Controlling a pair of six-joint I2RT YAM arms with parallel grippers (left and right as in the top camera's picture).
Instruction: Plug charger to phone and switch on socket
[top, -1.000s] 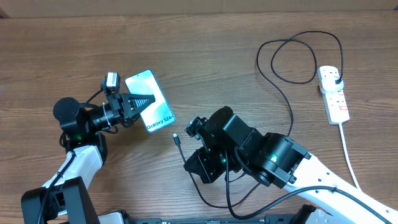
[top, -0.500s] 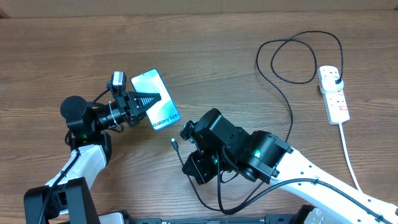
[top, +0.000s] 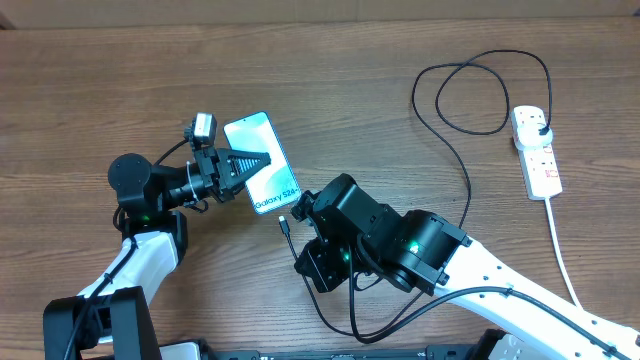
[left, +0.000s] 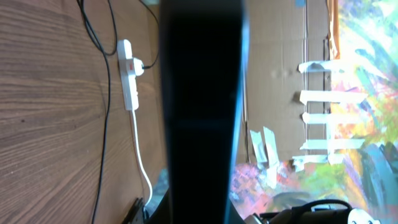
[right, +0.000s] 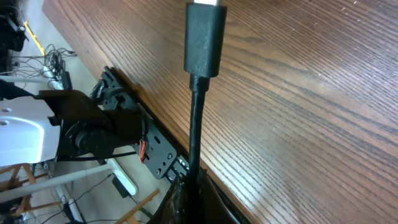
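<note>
The phone, screen reading "Galaxy S24+", is held off the table by my left gripper, which is shut on its left edge. In the left wrist view the phone is a dark slab filling the middle. My right gripper is shut on the charger cable just behind its black connector tip, which sits just below the phone's lower end. In the right wrist view the connector points up from my jaws. The cable loops to the white plug in the white socket.
The socket's thick white cord runs down toward the front right edge. The socket also shows in the left wrist view. The table's front edge and gear below it show in the right wrist view.
My left gripper has carried the phone to the right, toward the connector. My right gripper shifted left with the cable, then steadied, so the tip now lies just under the phone's lower end.
</note>
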